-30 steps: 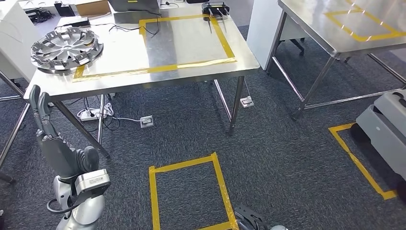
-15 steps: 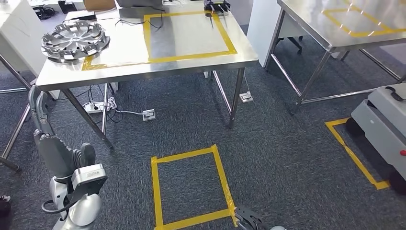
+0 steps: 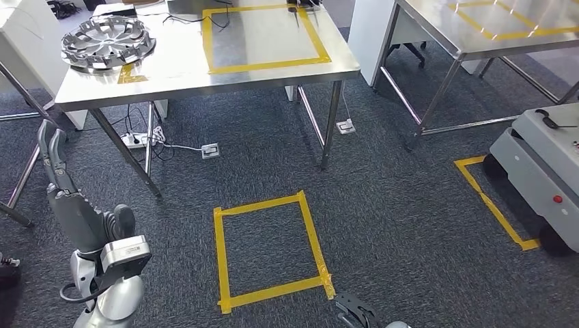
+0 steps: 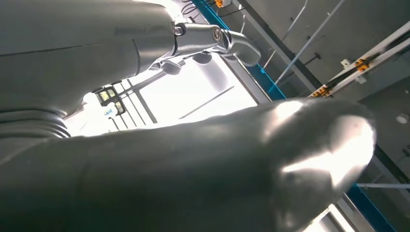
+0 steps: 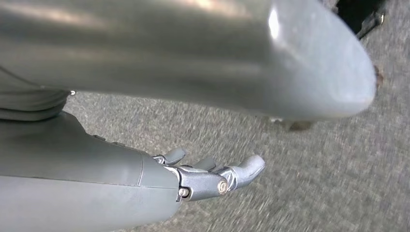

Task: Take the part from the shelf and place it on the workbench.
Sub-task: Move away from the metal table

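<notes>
fingers: left hand [image 3: 65, 181] raised beside the workbench, fingers [image 3: 49, 145] straight and apart, holding nothing; right hand [image 5: 208, 176] released over the carpet, fingers [image 5: 246, 166] loosely extended.
part: silver wheel cover [image 3: 108, 42] lying flat on the far left corner of the workbench [image 3: 273, 75], partly over the yellow tape outline [image 3: 263, 65].
writing: none legible.
change: whole head view shifted since the earlier frames, so the camera moved; grey cart [image 3: 546, 164] shows more fully at right.
floor: yellow tape rectangle [image 3: 270, 249] on carpet, power strip [image 3: 136, 140] under the bench.
views: right wrist view shows the right hand's fingers; left wrist view shows ceiling lights.
</notes>
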`<action>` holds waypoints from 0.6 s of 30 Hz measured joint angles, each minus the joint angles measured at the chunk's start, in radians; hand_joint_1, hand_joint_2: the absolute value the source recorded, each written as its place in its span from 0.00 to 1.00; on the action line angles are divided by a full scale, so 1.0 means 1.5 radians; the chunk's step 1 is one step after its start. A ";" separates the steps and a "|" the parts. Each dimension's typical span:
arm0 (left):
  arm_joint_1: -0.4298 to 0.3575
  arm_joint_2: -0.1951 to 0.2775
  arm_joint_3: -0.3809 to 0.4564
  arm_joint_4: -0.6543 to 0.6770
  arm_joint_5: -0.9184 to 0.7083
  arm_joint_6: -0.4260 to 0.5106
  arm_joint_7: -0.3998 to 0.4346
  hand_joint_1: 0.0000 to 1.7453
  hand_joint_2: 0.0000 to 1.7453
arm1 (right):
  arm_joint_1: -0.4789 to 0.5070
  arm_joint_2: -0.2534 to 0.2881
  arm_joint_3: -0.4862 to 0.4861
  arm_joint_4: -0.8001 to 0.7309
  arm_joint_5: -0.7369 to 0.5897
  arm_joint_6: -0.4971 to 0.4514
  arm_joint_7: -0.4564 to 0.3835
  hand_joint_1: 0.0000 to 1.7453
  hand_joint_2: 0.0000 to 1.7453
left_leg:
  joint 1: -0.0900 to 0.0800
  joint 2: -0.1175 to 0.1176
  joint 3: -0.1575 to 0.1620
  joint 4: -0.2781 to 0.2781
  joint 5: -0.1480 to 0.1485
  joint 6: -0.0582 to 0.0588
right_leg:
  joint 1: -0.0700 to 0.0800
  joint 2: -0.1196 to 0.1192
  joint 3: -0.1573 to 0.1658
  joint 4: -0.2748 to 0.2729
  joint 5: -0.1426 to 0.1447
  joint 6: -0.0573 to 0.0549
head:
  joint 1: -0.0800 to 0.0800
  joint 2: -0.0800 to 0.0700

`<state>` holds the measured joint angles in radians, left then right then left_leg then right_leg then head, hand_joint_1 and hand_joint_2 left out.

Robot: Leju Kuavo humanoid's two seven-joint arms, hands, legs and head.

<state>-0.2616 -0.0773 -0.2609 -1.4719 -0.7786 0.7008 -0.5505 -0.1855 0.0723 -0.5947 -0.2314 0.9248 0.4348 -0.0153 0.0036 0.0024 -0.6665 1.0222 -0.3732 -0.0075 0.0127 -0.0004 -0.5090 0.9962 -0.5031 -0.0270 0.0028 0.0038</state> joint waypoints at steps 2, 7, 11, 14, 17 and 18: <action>0.000 0.002 0.000 0.000 0.000 0.000 0.000 0.00 0.00 | 0.000 0.000 0.000 0.000 0.000 -0.001 0.000 0.00 0.00 | 0.000 -0.002 -0.013 0.029 -0.039 -0.009 | -0.005 -0.004 -0.012 -0.006 0.018 -0.006 | 0.000 0.000; 0.002 0.005 0.000 0.002 -0.001 0.000 0.000 0.00 0.00 | 0.001 -0.001 0.000 0.000 0.002 -0.001 -0.001 0.00 0.00 | 0.005 -0.002 -0.031 0.186 -0.120 -0.023 | -0.009 -0.008 -0.064 0.002 0.054 -0.006 | -0.001 0.000; 0.001 0.005 0.000 0.002 -0.003 0.000 0.000 0.00 0.00 | 0.001 -0.001 0.000 0.000 0.002 -0.001 -0.001 0.00 0.00 | 0.007 -0.003 0.080 0.059 -0.096 -0.025 | -0.012 -0.008 -0.104 0.019 0.074 0.007 | 0.000 0.000; 0.001 0.004 -0.001 0.001 -0.006 0.000 0.000 0.00 0.00 | 0.001 -0.001 0.000 -0.001 0.002 -0.001 -0.001 0.00 0.00 | 0.003 -0.005 0.099 0.012 -0.114 -0.004 | -0.012 -0.007 -0.111 0.022 0.087 0.020 | 0.000 0.000; 0.000 0.004 -0.001 0.003 -0.010 0.000 0.001 0.00 0.00 | 0.003 -0.001 0.000 -0.001 0.001 0.000 -0.002 0.00 0.00 | 0.004 -0.002 0.090 0.010 -0.100 0.015 | -0.015 -0.006 -0.124 0.047 0.064 0.032 | -0.001 0.000; 0.000 0.004 -0.001 0.004 -0.011 0.000 0.001 0.00 0.00 | 0.003 -0.001 0.000 -0.001 0.001 0.001 -0.002 0.00 0.00 | 0.005 -0.001 0.085 0.010 -0.095 0.019 | -0.016 -0.005 -0.137 0.081 0.039 0.035 | 0.000 0.000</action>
<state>-0.2623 -0.0708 -0.2617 -1.4653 -0.7952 0.7012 -0.5486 -0.1807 0.0702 -0.5947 -0.2323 0.9265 0.4356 -0.0183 0.0105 0.0008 -0.5389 1.0367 -0.5151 0.0209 -0.0110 -0.0079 -0.7141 1.1181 -0.4453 0.0250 0.0022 0.0038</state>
